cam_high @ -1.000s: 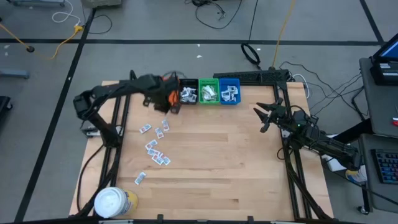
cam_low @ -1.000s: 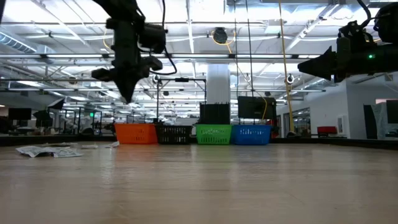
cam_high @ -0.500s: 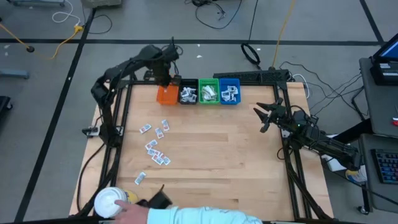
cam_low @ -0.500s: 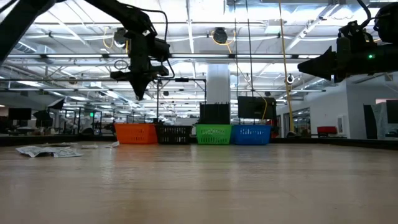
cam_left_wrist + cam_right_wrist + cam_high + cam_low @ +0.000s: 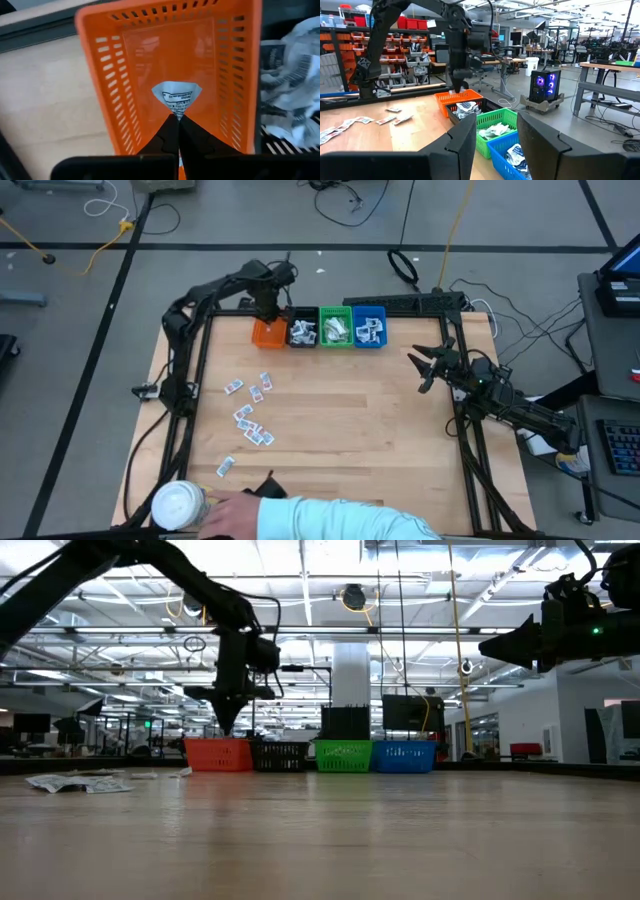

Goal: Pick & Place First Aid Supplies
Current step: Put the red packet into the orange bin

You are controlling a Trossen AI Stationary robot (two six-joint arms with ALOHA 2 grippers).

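Observation:
My left gripper hangs over the orange bin at the table's far edge, pointing down, shut on a white sachet with dark print. Low view shows its tip just above the bin's rim. Several more sachets and strip wrappers lie flat on the wood left of centre. My right gripper waits open above the table's right side; its fingers stand apart in its wrist view. My left gripper pinches the white sachet by one corner between its two fingertips, from above, pointing down. The sachet is lifted clear and hangs below the fingers, over the inside of the orange bin.
Black, green and blue bins stand in a row right of the orange one, each holding packets. A white-lidded yellow tub sits at the near left corner; a person's hand and pale sleeve reach in beside it.
My left gripper has swung toward the far edge, then come down over the orange bin until its tip is just above the rim. A person's arm has come in over the near edge toward the tub.

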